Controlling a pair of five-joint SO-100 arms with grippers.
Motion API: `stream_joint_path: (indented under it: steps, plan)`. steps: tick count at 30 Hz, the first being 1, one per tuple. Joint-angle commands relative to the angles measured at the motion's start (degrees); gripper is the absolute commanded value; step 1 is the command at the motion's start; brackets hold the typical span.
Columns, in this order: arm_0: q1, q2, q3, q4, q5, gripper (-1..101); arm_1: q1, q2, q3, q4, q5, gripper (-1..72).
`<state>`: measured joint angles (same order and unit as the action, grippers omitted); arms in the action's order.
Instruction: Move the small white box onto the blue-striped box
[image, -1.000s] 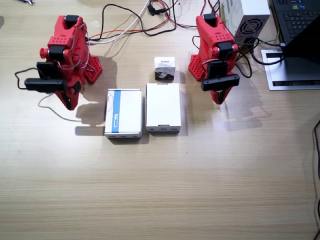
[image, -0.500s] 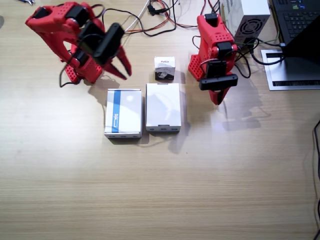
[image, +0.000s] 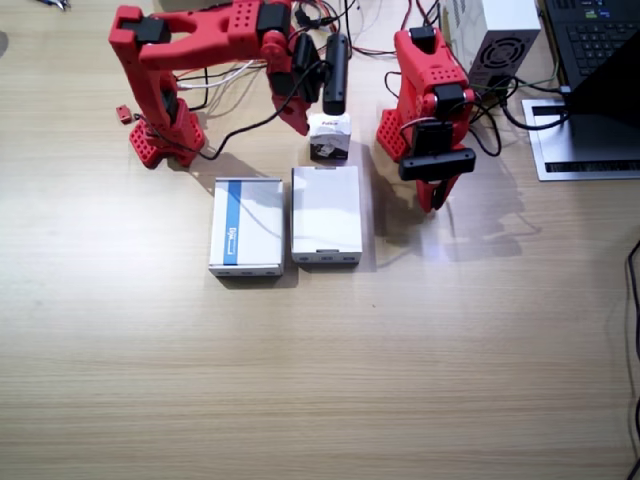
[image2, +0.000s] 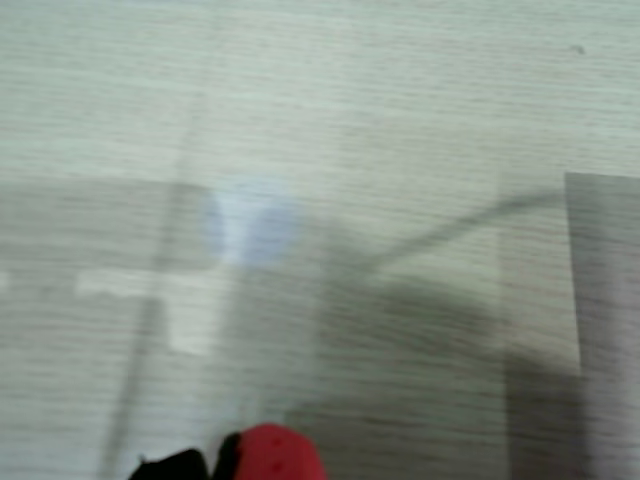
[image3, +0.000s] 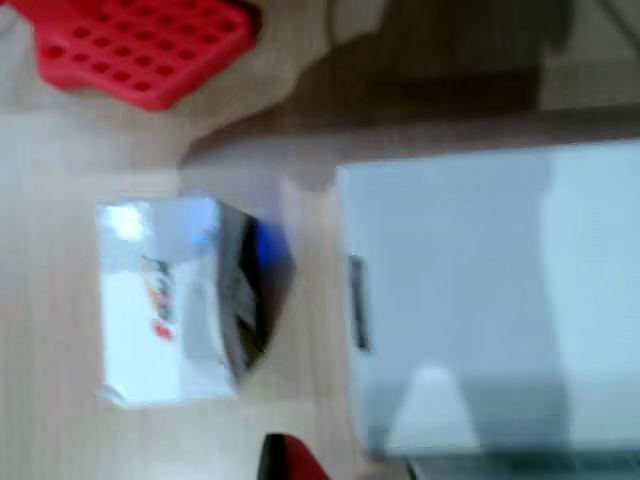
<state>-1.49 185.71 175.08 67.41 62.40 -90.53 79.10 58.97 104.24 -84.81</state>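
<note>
One arm, the right, is now reaching over the small box (image: 329, 136) at 12 o'clock of the plain white box (image: 246, 225), gripper (image: 315, 100) spread, nothing grasped yet.

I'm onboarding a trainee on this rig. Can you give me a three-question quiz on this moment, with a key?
1. True or false: the small white box already lies on the blue-striped box.
2. Which arm's claw hangs over the small white box: A) left, B) right?
3. Fill in: the plain white box lies between the blue-striped box and the ____ arm.

Key: 1. False, it sits on the table. 2. B, the right claw, open; the left claw is elsewhere. 3. Left.
</note>
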Motion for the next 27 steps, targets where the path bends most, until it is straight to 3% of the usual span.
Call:
stream_joint_path:
  steps: [1,9,21,23,27]
  plan:
    - [2.11,1.23,-0.88,-0.44,1.23,10,-1.85,-5.01,-7.29,2.29,-3.25,55.4]
    - [2.02,2.02,-0.88,0.0,-0.09,10,2.72,-29.53,-28.04,2.37,-5.98,55.5]
    - [2.2,2.02,-0.88,-0.09,-0.26,11,0.09,-31.2,-22.76,2.37,-1.14,50.0]
    - [2.2,2.02,-0.88,-0.09,-0.44,11,0.0,-32.08,-21.36,1.85,0.26,46.0]
    - [2.2,2.02,-0.88,-0.09,-0.79,11,-1.32,-32.7,-19.42,0.35,4.75,28.5]
